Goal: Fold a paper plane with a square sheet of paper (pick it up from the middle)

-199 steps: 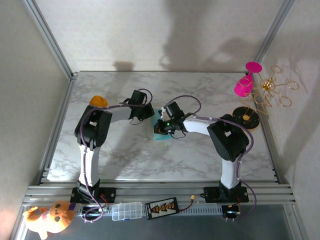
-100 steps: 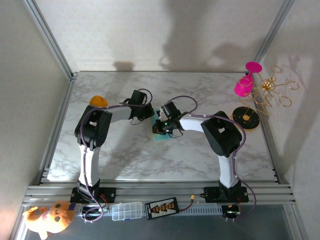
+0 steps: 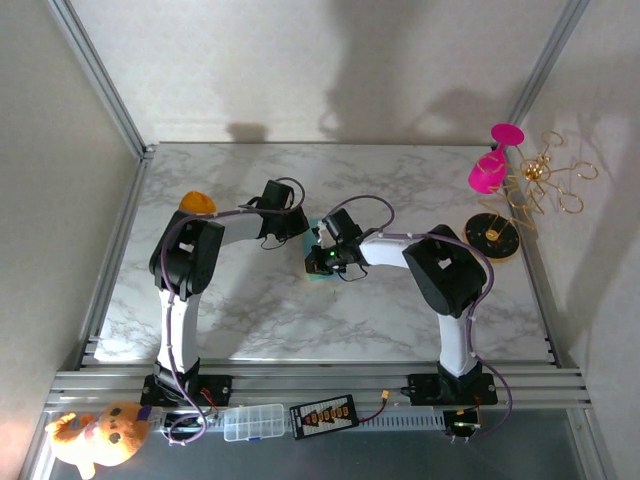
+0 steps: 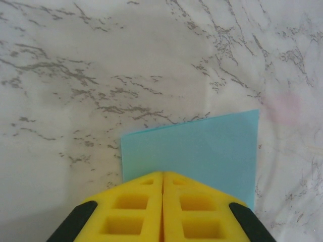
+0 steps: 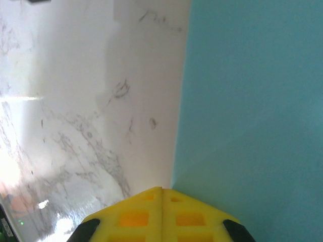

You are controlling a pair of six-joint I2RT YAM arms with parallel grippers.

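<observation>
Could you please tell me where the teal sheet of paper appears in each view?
Top external: paper mid-table, where the arms meet.
Left wrist: paper lower right, beyond the left gripper.
Right wrist: paper across the right half.
Shared landmark: the marble tabletop.

Right pincer [image 5: 161, 191] lowered toward square sheet of paper [image 4: 197, 146] — about as much sheet covered.

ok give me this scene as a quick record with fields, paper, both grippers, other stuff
paper: teal-blue sheet, flat on the marble table, between the two arms
left gripper: shut, tips over the sheet's edge
right gripper: shut, tips at the sheet's edge
paper held: cannot tell
other: orange dome beside the left arm; pink cup far right
</observation>
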